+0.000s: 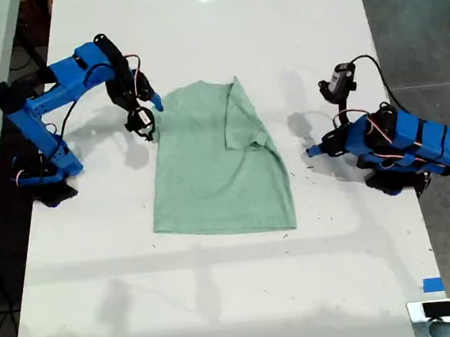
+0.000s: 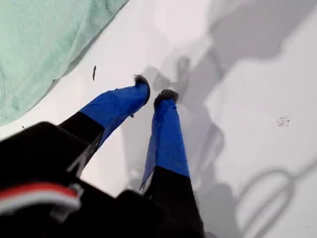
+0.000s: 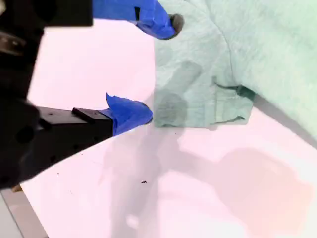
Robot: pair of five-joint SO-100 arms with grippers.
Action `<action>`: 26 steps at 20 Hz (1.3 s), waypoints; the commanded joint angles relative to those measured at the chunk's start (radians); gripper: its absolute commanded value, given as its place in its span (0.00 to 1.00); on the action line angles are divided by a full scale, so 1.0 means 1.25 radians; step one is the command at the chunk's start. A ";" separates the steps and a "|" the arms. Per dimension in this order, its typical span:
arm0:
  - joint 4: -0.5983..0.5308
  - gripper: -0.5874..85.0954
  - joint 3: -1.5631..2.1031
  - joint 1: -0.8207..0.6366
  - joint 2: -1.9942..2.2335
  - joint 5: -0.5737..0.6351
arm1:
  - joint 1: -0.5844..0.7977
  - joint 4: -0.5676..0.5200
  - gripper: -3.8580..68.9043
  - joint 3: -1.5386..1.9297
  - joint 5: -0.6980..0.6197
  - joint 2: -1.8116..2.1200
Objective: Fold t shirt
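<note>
Jaws spread wide on my second gripper (image 3: 153, 69), hovering right at the sleeve edge of the t shirt (image 1: 217, 165), one fingertip over the cloth and one on the bare table (image 1: 221, 296). That arm is sitting farther back, at the exterior view's left. My first gripper (image 2: 153, 96) is resting nearly closed and empty, just beside the shirt's other side. No containers showing. The shirt is lying lengthwise down the table's middle, one sleeve already folded in.
</note>
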 commanded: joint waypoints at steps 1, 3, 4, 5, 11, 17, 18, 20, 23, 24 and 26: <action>-0.047 0.26 0.032 -0.058 0.001 0.025 | 0.000 -0.011 0.13 0.033 -0.007 0.009; -0.114 0.25 0.112 -0.097 0.001 0.049 | -0.001 -0.011 0.13 0.033 -0.009 0.009; -0.141 0.24 0.139 -0.114 -0.009 0.061 | -0.001 -0.011 0.13 0.033 -0.009 0.009; -0.163 0.21 0.155 -0.124 -0.018 0.074 | -0.001 -0.011 0.13 0.033 -0.009 0.009; -0.218 0.11 0.145 -0.106 -0.141 0.094 | -0.001 -0.011 0.13 0.033 -0.009 0.009; -0.178 0.00 0.115 -0.099 -0.147 0.104 | -0.001 -0.011 0.13 0.033 -0.009 0.009; -0.156 0.00 0.102 -0.099 -0.121 0.103 | -0.001 -0.011 0.13 0.033 -0.009 0.009; -0.083 0.00 0.037 -0.093 -0.072 0.098 | -0.001 -0.011 0.13 0.033 -0.009 0.009; 0.052 0.00 -0.175 -0.045 -0.048 0.079 | 0.000 -0.011 0.13 0.033 -0.009 0.009; 0.064 0.00 -0.244 -0.021 -0.049 0.072 | 0.000 -0.011 0.13 0.033 -0.009 0.009; 0.065 0.00 -0.342 0.036 -0.049 0.044 | 0.000 -0.011 0.13 0.033 -0.009 0.009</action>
